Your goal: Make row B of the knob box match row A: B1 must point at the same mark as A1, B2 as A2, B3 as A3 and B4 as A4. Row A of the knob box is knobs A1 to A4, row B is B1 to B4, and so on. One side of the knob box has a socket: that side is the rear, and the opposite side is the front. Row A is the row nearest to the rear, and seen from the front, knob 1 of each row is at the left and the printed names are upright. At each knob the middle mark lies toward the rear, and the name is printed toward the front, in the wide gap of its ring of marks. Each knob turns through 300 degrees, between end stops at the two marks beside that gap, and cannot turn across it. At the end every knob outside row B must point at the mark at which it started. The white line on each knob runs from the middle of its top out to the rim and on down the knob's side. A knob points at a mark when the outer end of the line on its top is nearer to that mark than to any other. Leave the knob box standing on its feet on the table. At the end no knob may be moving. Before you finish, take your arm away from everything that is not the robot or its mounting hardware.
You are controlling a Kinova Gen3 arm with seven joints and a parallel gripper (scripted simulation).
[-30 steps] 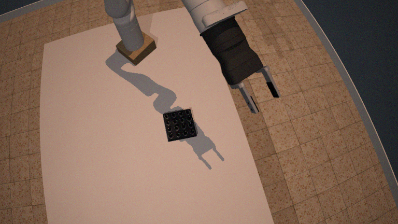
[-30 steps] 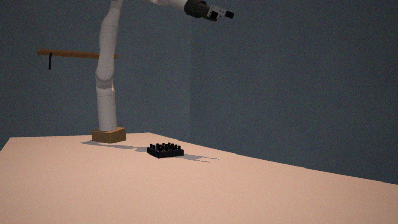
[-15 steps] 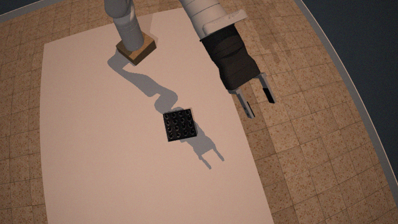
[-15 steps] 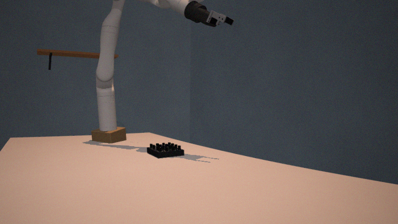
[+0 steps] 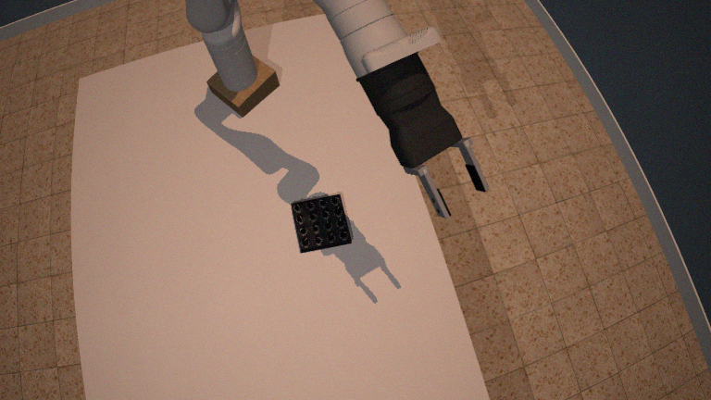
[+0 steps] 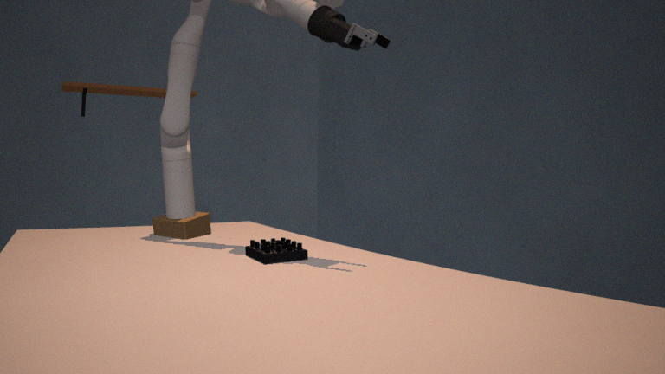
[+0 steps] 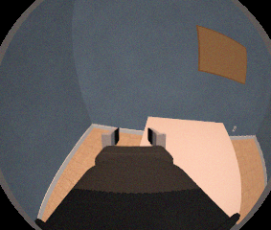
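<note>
The black knob box [image 5: 321, 223] [image 6: 277, 255] stands flat on the pale table, turned slightly, with its knobs upward in a four-by-four grid. The socket, the printed names and the directions of the white lines are too small and dark to tell, so row A and row B cannot be told apart. The box is not in the wrist view. My gripper [image 5: 463, 203] [image 7: 133, 133] is open and empty, its two fingers wide apart. It is high above the table, far from the box, and in the exterior view it points outward and slightly down.
The arm's base stands on a wooden block [image 5: 243, 100] [image 6: 184, 227] on the table [image 5: 183, 269] [image 6: 293, 320], behind the box. The arm's shadow falls across and beside the box. A wooden shelf [image 6: 117, 89] is on the wall. The wrist view shows a brown panel [image 7: 222, 55] on the wall.
</note>
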